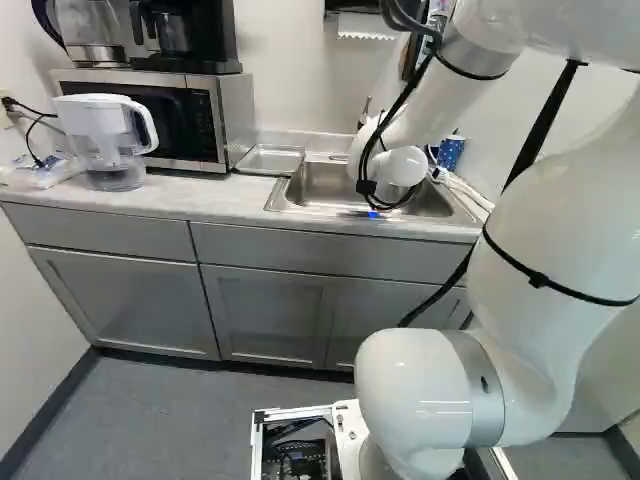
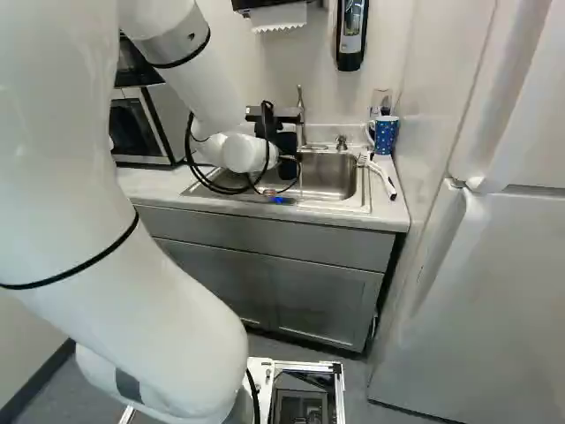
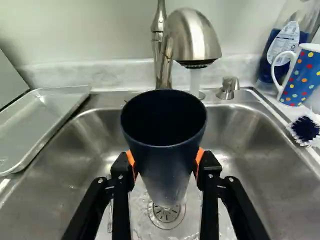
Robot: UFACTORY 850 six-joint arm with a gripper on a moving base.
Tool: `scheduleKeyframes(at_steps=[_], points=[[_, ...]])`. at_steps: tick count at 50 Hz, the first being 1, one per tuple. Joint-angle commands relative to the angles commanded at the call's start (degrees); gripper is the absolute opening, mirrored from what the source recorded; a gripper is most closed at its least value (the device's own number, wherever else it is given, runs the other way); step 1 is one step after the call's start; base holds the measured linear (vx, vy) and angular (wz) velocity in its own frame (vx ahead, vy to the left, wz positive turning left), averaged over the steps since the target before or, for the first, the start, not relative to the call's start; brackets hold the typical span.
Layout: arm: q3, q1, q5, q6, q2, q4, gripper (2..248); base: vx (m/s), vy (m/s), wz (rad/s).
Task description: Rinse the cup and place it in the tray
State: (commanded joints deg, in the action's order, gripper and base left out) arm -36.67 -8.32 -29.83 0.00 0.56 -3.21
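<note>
**Dark blue tapered cup (image 3: 165, 162) hanging over the stainless-steel sink (image 3: 65, 162)**

The black two-fingered tool (image 2: 285, 146) is holding the cup, mouth up, between its orange pads (image 3: 131, 160). Water is running from the curved brushed-metal faucet (image 3: 190, 35), its stream passing behind the cup's rim. The shallow rectangular metal tray (image 3: 42, 120) is lying on the pale countertop (image 1: 190, 200) beside the sink's left edge. A blue mug with coloured dots (image 3: 301, 75) is standing near the far right corner.
</note>
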Motion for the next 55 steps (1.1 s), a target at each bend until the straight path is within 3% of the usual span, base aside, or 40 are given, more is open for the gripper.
scheduleKeyframes(at_steps=[22, 55], points=[[-0.82, -2.52, 1.55, 0.00, -0.81, -0.08, 125, 0.000, 0.000, 0.000], [-3.17, -2.33, 1.55, 0.00, -3.11, -0.08, 125, 0.000, 0.000, 0.000]])
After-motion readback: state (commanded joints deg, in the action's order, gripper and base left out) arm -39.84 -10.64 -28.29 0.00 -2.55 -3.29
